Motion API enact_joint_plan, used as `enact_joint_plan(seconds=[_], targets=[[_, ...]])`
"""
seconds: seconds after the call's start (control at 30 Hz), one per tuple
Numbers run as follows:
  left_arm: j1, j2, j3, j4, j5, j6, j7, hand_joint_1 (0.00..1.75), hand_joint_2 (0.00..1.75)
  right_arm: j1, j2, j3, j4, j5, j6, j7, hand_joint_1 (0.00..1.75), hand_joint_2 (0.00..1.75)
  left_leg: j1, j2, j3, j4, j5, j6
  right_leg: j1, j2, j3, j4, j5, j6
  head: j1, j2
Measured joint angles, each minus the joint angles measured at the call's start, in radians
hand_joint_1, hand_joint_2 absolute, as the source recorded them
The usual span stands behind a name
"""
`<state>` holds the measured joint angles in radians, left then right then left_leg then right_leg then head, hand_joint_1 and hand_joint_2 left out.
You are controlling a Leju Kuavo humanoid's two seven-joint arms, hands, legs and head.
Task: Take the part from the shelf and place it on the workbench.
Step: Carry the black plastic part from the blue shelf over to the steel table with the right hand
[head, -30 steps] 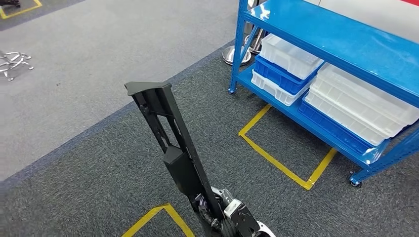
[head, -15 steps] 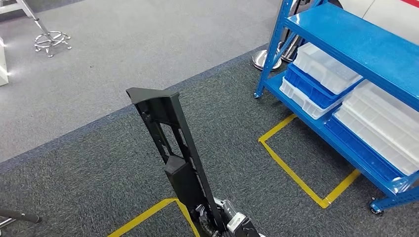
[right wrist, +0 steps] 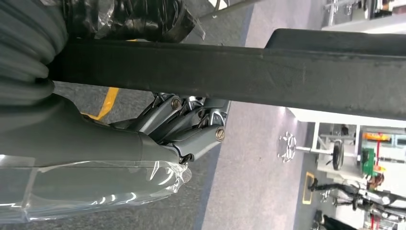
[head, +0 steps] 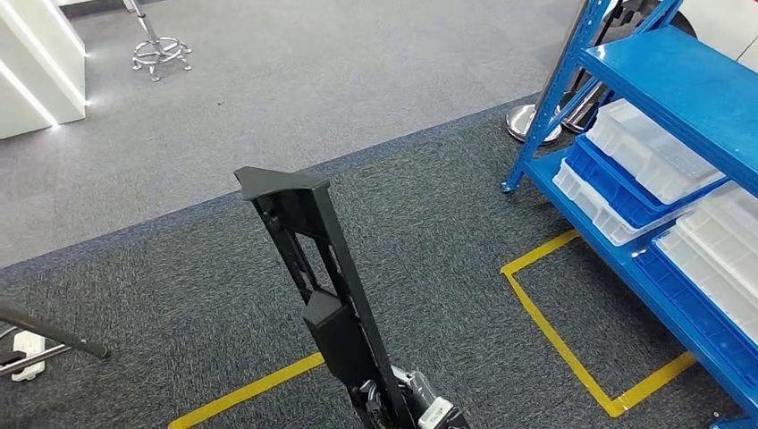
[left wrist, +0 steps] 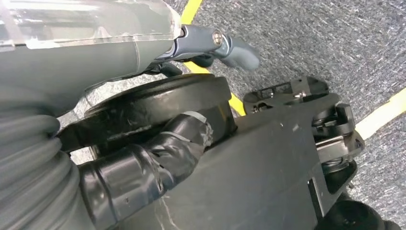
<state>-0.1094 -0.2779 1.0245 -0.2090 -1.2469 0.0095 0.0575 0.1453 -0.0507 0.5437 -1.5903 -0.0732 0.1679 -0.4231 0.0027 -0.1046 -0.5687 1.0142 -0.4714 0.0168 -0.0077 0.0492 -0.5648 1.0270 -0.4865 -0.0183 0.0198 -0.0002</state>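
- Right hand [right wrist: 158, 124] is gripping the long black part [head: 317, 268] at its lower end, fingers [right wrist: 191, 122] curling against the bar.
- Part is standing upright, leaning slightly away, over dark carpet [head: 179, 304].
- Left hand [left wrist: 119, 43]: thumb extending; whether its fingers are closing, cannot tell.
- Blue shelf [head: 679, 89] is sitting well apart, rightward.

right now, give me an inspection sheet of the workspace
surface: dark carpet floor with yellow tape lines; no workbench seen
job's things: long black part held upright, off the blue shelf
clutter: white and blue bins on the shelf
grippers: right hand grips the part; left hand rests beside the part's base, grip unclear
cables: nothing seen
surroundings: stool base, white cabinet
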Motion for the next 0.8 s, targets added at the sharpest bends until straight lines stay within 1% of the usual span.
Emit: enact_joint_plan(seconds=[0.03,0.07,0.1,0.13,0.17,0.2,0.23,0.27,0.3,0.33,0.37,0.4,0.43,0.5,0.53,0.57,0.6,0.63,0.67,0.7,0.73,0.77,0.8], targets=[[0.0,0.0,0.0,0.0,0.0,0.0,0.0,0.0,1.75,0.0,-0.001,0.002,-0.003,0.0,0.0,0.0,1.75,1.75,-0.002,0.009,-0.002,0.007,-0.006,-0.006,-0.005,-0.01,0.007,-0.009,0.002,-0.002,-0.002,0.0],[0.0,0.0,0.0,0.0,0.0,0.001,0.001,0.0,1.75,0.0,-0.001,0.004,-0.006,-0.001,0.0,-0.001,1.75,1.75,-0.005,0.026,-0.012,0.031,-0.023,-0.011,-0.009,-0.022,0.013,-0.017,0.005,-0.004,-0.005,0.0],[-0.002,0.001,-0.001,0.0,-0.001,0.002,0.001,0.0,1.75,0.001,-0.002,0.006,-0.008,-0.002,0.0,-0.001,1.75,1.75,-0.005,0.048,-0.03,0.077,-0.05,-0.016,-0.012,-0.036,0.018,-0.022,0.006,-0.006,-0.007,0.0],[-0.004,0.002,-0.001,0.0,-0.001,0.002,0.001,0.0,1.75,0.003,-0.002,0.007,-0.01,-0.003,0.0,-0.002,1.75,1.75,-0.005,0.069,-0.057,0.136,-0.081,-0.023,-0.012,-0.049,0.021,-0.024,0.004,-0.008,-0.01,0.0],[-0.008,0.003,-0.001,0.0,0.0,0.003,0.001,0.0,1.75,0.004,-0.003,0.008,-0.011,-0.003,0.0,-0.002,1.75,1.75,-0.003,0.08,-0.084,0.198,-0.108,-0.029,-0.011,-0.064,0.022,-0.024,0.003,-0.01,-0.011,0.0],[-0.01,0.003,-0.001,0.0,0.0,0.003,0.0,0.0,1.75,0.006,-0.004,0.009,-0.012,-0.004,0.0,-0.002,1.75,1.75,0.0,0.085,-0.103,0.242,-0.122,-0.034,-0.011,-0.077,0.023,-0.023,0.001,-0.009,-0.011,0.0],[-0.011,0.004,-0.001,0.0,-0.001,0.003,0.0,0.0,1.75,0.006,-0.005,0.01,-0.012,-0.004,0.0,-0.002,1.75,1.75,0.003,0.088,-0.106,0.255,-0.118,-0.038,-0.012,-0.089,0.024,-0.023,-0.001,-0.008,-0.011,0.0],[-0.011,0.005,-0.001,0.0,-0.001,0.003,0.001,0.0,1.75,0.006,-0.006,0.01,-0.012,-0.004,0.0,-0.002,1.75,1.75,0.006,0.093,-0.093,0.232,-0.095,-0.042,-0.012,-0.1,0.025,-0.021,-0.003,-0.006,-0.011,0.0],[-0.008,0.006,-0.001,0.0,-0.001,0.003,0.001,0.0,1.75,0.006,-0.007,0.011,-0.013,-0.005,0.0,-0.002,1.75,1.75,0.009,0.103,-0.064,0.177,-0.06,-0.045,-0.013,-0.109,0.027,-0.019,-0.007,-0.002,-0.011,0.0],[-0.004,0.007,-0.001,0.0,-0.001,0.003,0.002,0.0,1.75,0.006,-0.008,0.011,-0.014,-0.006,-0.001,-0.003,1.75,1.75,0.01,0.124,-0.032,0.113,-0.031,-0.047,-0.013,-0.116,0.029,-0.016,-0.011,0.002,-0.011,0.0],[-0.001,0.007,-0.001,0.0,-0.002,0.002,0.002,0.0,1.75,0.006,-0.008,0.011,-0.015,-0.008,-0.001,-0.003,1.75,1.75,0.008,0.142,-0.004,0.054,-0.012,-0.044,-0.011,-0.124,0.029,-0.012,-0.015,0.008,-0.011,0.0],[0.002,0.007,-0.001,0.0,-0.002,0.002,0.002,0.0,1.75,0.005,-0.009,0.011,-0.017,-0.01,-0.001,-0.003,1.75,1.75,0.006,0.156,0.011,0.017,-0.004,-0.037,-0.008,-0.131,0.028,-0.008,-0.018,0.013,-0.011,0.0],[0.003,0.006,-0.002,0.0,-0.002,0.001,0.0,0.0,1.75,0.004,-0.009,0.011,-0.019,-0.013,-0.001,-0.004,1.75,1.75,0.003,0.162,0.015,0.003,-0.008,-0.028,-0.004,-0.139,0.026,-0.006,-0.019,0.018,-0.01,0.0],[0.004,0.006,-0.002,0.0,-0.002,0.0,-0.005,0.0,1.75,0.001,-0.01,0.011,-0.021,-0.019,0.001,-0.004,1.75,1.75,0.002,0.146,0.01,-0.001,-0.007,-0.008,-0.001,-0.154,0.026,-0.005,-0.021,0.027,-0.009,0.0],[0.004,0.006,-0.002,0.0,-0.001,0.0,-0.008,0.0,1.75,-0.003,-0.01,0.011,-0.022,-0.021,0.002,-0.004,1.75,1.75,0.003,0.137,0.011,-0.004,-0.004,-0.001,-0.003,-0.147,0.025,0.001,-0.028,0.032,-0.009,0.0],[0.004,0.006,-0.002,0.0,-0.001,-0.001,-0.011,0.0,1.75,-0.008,-0.01,0.011,-0.022,-0.023,0.005,-0.004,1.75,1.75,0.004,0.129,0.012,-0.007,-0.002,0.006,-0.005,-0.129,0.016,0.023,-0.044,0.036,-0.009,0.0],[0.004,0.006,-0.002,0.0,-0.001,-0.002,-0.013,0.0,1.75,-0.012,-0.011,0.011,-0.023,-0.026,0.009,-0.002,1.75,1.75,0.006,0.121,0.013,-0.01,0.001,0.013,-0.007,-0.104,-0.002,0.065,-0.07,0.039,-0.008,0.0],[0.004,0.006,-0.002,0.0,-0.001,-0.003,-0.015,0.0,1.75,-0.017,-0.011,0.011,-0.022,-0.029,0.015,0.001,1.75,1.75,0.006,0.114,0.013,-0.011,0.001,0.016,-0.008,-0.079,-0.031,0.126,-0.101,0.04,-0.008,0.0],[0.003,0.006,-0.002,0.0,0.0,-0.003,-0.017,0.0,1.75,-0.02,-0.011,0.011,-0.021,-0.031,0.024,0.004,1.75,1.75,0.005,0.105,0.012,-0.01,0.002,0.019,-0.008,-0.065,-0.066,0.195,-0.13,0.039,-0.008,0.0],[0.004,0.006,-0.002,0.0,0.0,-0.004,-0.018,0.0,1.75,-0.024,-0.011,0.011,-0.018,-0.033,0.034,0.009,1.75,1.75,0.003,0.095,0.012,-0.01,0.002,0.02,-0.007,-0.059,-0.097,0.251,-0.145,0.038,-0.008,0.0],[0.004,0.006,-0.002,0.0,0.001,-0.005,-0.018,0.0,1.75,-0.029,-0.01,0.011,-0.015,-0.034,0.046,0.013,1.75,1.75,0.002,0.083,0.013,-0.009,0.002,0.02,-0.006,-0.056,-0.114,0.278,-0.14,0.036,-0.008,0.0],[0.004,0.006,-0.002,0.0,0.002,-0.006,-0.019,0.0,1.75,-0.035,-0.01,0.011,-0.011,-0.034,0.059,0.016,1.75,1.75,0.0,0.069,0.014,-0.008,0.002,0.02,-0.006,-0.053,-0.114,0.266,-0.115,0.032,-0.008,0.0],[0.004,0.006,-0.002,0.0,0.002,-0.008,-0.019,0.0,1.75,-0.042,-0.009,0.011,-0.008,-0.034,0.071,0.018,1.75,1.75,0.0,0.056,0.016,-0.008,0.001,0.02,-0.005,-0.047,-0.097,0.218,-0.075,0.028,-0.008,0.0]])
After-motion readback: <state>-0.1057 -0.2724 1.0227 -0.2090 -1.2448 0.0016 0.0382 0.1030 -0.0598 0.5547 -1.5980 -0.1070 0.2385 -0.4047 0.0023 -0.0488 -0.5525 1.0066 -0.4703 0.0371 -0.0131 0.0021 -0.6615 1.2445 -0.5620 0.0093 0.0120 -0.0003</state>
